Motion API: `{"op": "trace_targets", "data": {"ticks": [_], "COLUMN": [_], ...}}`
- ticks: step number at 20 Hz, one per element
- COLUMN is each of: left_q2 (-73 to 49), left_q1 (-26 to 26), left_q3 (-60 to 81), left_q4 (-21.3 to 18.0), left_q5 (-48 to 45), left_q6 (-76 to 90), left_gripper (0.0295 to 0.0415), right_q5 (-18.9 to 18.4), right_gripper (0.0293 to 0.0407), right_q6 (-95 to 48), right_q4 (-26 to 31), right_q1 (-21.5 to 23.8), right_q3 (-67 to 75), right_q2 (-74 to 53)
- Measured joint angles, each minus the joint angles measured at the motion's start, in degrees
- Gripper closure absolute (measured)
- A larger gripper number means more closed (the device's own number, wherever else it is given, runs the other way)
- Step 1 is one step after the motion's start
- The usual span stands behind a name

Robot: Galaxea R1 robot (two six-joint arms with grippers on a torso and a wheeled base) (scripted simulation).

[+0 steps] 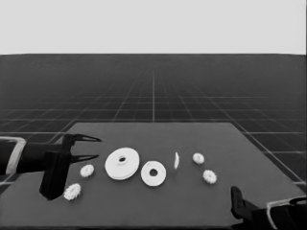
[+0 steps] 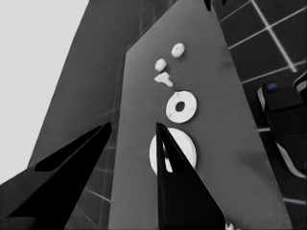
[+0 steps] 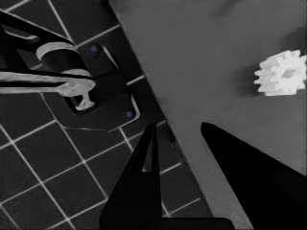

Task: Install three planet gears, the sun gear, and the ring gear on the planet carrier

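The larger round part (image 1: pixel 122 163), the ring gear, lies left of centre, with the smaller round part (image 1: pixel 153 173), the planet carrier, just to its right. Two gears (image 1: pixel 87 170) (image 1: pixel 72 191) lie at the table's left end and two more (image 1: pixel 198 158) (image 1: pixel 209 176) to the right. My left gripper (image 1: pixel 96 147) waits open and empty at the left, above the table, its tips short of the larger round part (image 2: pixel 184 151). The smaller round part (image 2: pixel 189 108) shows beyond it. My right gripper (image 3: pixel 178 127) is open and empty over the table's near right corner, with a gear (image 3: pixel 282 73) off to one side.
A thin white piece (image 1: pixel 176 160) stands on edge between the smaller round part and the right-hand gears. The right arm (image 1: pixel 244 208) shows only at the lower right corner. Dark machinery with blue lights (image 3: pixel 91 86) sits past the table's edge.
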Motion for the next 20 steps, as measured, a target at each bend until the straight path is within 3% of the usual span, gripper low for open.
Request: {"op": "trace_targets", "data": {"ticks": [1, 2, 3, 4, 5, 6, 8, 9, 11, 14, 16, 20], "left_q2": [-0.16, -0.10, -0.08, -0.06, -5.65, -1.46, 6.81, 8.67, 10.62, 11.61, 14.21, 16.26], "left_q1": [4.05, 2.56, 1.65, 1.12, 12.42, 18.19, 20.81, 21.33, 21.83, 22.02, 31.57, 35.53], "left_q3": [4.08, 2.45, 1.44, 0.85, -0.25, -6.05, -21.13, -26.08, -31.52, -34.28, -38.87, -42.48], "left_q4": [-4.20, -2.50, -1.48, -0.88, 19.94, 18.98, 3.07, -1.25, -5.47, -7.32, -0.05, 2.61], "left_q5": [2.82, 1.69, 1.02, 0.62, 19.16, 36.03, 43.30, 43.46, 43.52, 43.57, 37.65, 34.81], "left_q6": [-0.15, -0.09, -0.05, -0.03, -27.79, -52.90, -69.81, -72.07, -73.47, -73.72, -73.38, -72.92], "left_gripper": [0.0415, 0.0414, 0.0396, 0.0364, 0.0323, 0.0306, 0.0319, 0.0323, 0.0325, 0.0326, 0.0326, 0.0326], "right_q5": [1.33, 0.77, 0.45, 0.25, 0.14, 0.08, 0.02, 0.00, -0.01, -0.01, -0.01, -0.01], "right_gripper": [0.0407, 0.0392, 0.0363, 0.0332, 0.0320, 0.0317, 0.0315, 0.0315, 0.0315, 0.0315, 0.0315, 0.0315], "right_q6": [-0.19, -0.11, -0.07, -0.04, -0.02, -0.01, 0.00, 0.00, 0.00, 0.00, 0.00, 0.00], "right_q4": [4.33, 2.55, 1.51, 0.89, 0.54, 0.33, 0.13, 0.09, 0.05, 0.03, 0.03, 0.03], "right_q1": [-3.10, -1.93, -1.25, -0.86, -0.64, -0.51, -0.38, -0.36, -0.33, -0.32, -0.32, -0.32], "right_q3": [3.03, 1.69, 0.90, 0.45, 0.19, 0.04, -0.09, -0.12, -0.15, -0.16, -0.16, -0.16], "right_q2": [0.78, 0.46, 0.26, 0.15, 0.09, 0.05, 0.01, 0.01, 0.00, 0.00, 0.00, 0.00]}}
